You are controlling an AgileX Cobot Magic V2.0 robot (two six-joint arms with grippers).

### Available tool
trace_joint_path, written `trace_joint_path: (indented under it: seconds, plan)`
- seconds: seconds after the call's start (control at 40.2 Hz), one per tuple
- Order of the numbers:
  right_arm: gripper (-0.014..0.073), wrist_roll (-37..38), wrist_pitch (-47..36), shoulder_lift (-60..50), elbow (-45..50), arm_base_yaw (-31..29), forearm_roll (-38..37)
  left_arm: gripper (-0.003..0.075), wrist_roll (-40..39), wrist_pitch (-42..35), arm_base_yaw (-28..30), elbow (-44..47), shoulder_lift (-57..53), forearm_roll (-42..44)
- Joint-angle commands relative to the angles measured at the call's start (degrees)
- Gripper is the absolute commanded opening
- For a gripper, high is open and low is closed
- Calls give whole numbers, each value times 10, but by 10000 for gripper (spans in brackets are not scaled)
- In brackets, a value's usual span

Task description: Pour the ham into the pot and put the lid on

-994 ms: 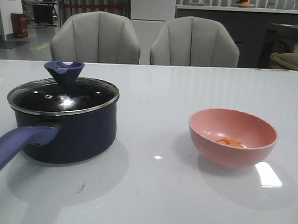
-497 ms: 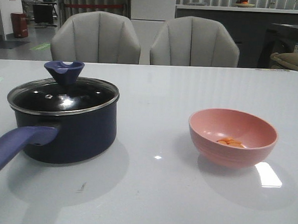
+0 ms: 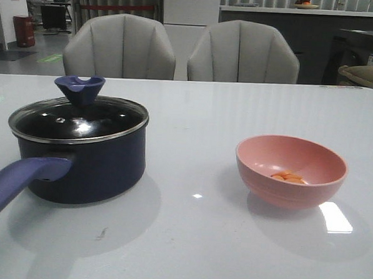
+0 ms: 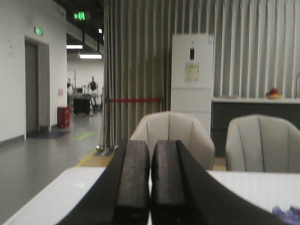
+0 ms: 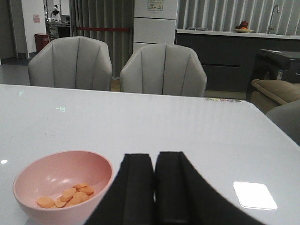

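Pink bowl (image 3: 291, 170) on white table (image 3: 194, 240); 2 grey chairs (image 3: 120, 45) behind

Two grey upholstered chairs (image 3: 119, 46) stand behind the glossy white table (image 3: 194, 240). Beyond them hang grey curtains (image 4: 136, 84) beside a white cabinet (image 4: 192, 75); a corridor recedes, ceiling-lit.

text: none legible | green ceiling signs (image 4: 79, 15): too blurred to read

Showroom-like hall — chairs (image 3: 119, 45), curtains (image 4: 136, 79), green exit sign (image 4: 79, 16).
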Motion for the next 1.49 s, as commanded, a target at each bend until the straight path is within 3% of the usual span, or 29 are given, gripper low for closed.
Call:
trace_joint_path:
  seconds: [0.0,0.423,0.796,0.895,1.094,1.168,1.318,1.467]
  plan:
    - [150,-1,-44,-11,-3,-3,-6,113,0,-62,-5,-19,-10,-9]
    - [150,-1,-44,-11,-3,-3,-6,113,0,274,-5,-233,133,-19]
    - [150,-1,-44,-11,-3,-3,-6,124,0,281,-5,-222,151,-20]
    - [150,-1,-44,-11,-3,-3,-6,196,0,281,-12,-222,151,-20]
    - [150,-1,-44,-11,-3,-3,-6,531,0,281,-35,-222,151,-19]
    - [150,-1,-44,-11,-3,-3,-6,602,0,281,-39,-222,153,-19]
    - [150,-1,-44,-11,-3,-3,-6,614,0,291,-58,-237,188,-22]
    - [150,-1,-44,-11,-3,-3,-6,614,0,358,-93,-299,273,-22]
